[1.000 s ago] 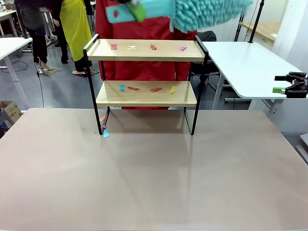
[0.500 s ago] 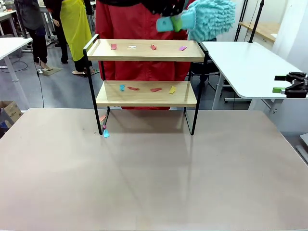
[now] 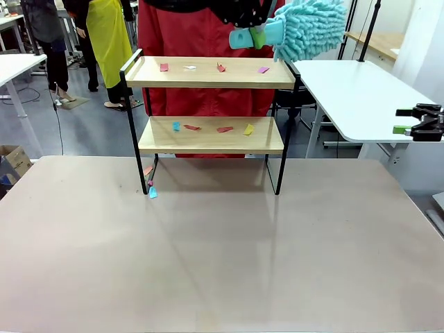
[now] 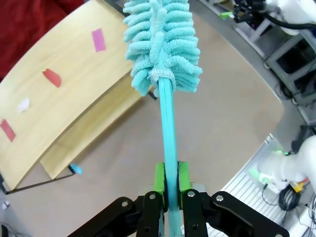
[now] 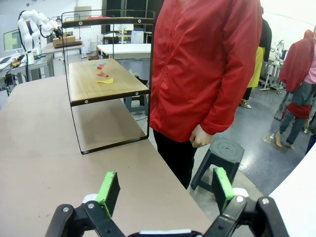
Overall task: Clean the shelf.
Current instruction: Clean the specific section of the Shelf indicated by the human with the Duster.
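Two boards make up the shelf (image 3: 208,142), which stands at the far middle of the table (image 3: 222,263), just in front of a person (image 3: 194,31) in a red coat. In the front view, four paper scraps (image 3: 164,67) lie on the top board: two red, one white, one pink. Four more lie on the lower board: one blue, two red, one yellow. A few others lie on the table by the near left leg. One duster (image 3: 309,28) with a fluffy teal head hangs above the shelf's right end, apart from the board. The left gripper (image 3: 257,35) holds its handle. The right gripper (image 3: 404,121) sits at the right edge, fingers apart and empty.

One close look at that grip comes from the left wrist view: the left gripper (image 4: 170,180) has both green pads clamped on the duster (image 4: 163,44) handle. Below the head lies the shelf (image 4: 64,98), with the same four scraps (image 4: 98,39) on top. The top board hides the lower board's scraps. One blue scrap shows on the table (image 4: 217,108).

Two pads stand wide apart in the right wrist view, with nothing between them on the right gripper (image 5: 165,190). It sees the shelf (image 5: 121,86) from its end: four scraps (image 5: 106,80) on the lower board, the top board edge-on. The person (image 5: 207,64) stands beside one black stool (image 5: 222,153).
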Controlling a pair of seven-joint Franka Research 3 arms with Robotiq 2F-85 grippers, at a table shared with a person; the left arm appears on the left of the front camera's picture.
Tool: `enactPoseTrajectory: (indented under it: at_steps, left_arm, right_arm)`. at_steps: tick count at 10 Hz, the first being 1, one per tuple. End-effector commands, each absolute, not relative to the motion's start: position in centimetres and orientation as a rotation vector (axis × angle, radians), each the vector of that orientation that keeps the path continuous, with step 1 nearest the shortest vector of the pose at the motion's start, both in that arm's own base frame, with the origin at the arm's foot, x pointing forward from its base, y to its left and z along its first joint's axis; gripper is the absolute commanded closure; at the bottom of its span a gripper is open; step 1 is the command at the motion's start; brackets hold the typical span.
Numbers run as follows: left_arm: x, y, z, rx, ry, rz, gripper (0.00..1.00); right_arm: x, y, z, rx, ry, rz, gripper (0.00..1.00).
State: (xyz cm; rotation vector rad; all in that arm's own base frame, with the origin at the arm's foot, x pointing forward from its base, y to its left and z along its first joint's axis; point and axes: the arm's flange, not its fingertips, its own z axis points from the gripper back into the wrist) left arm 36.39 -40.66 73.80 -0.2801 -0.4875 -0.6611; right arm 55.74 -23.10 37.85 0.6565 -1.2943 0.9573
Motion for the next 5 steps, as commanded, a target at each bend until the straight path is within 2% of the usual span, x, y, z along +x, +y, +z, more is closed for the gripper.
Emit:
enactPoseTrajectory:
  at_steps: [1,5]
  left_arm:
    - [35.1,-42.9,74.6,-0.183,-0.568,-0.537,0.87]
    - [34.9,-47.6,74.0,-0.059,-0.578,-0.318,0.87]
  right_arm:
    - [55.8,-22.8,38.5,0.655,-1.279,0.949,0.0]
    - [55.8,-22.8,38.5,0.655,-1.279,0.949,0.0]
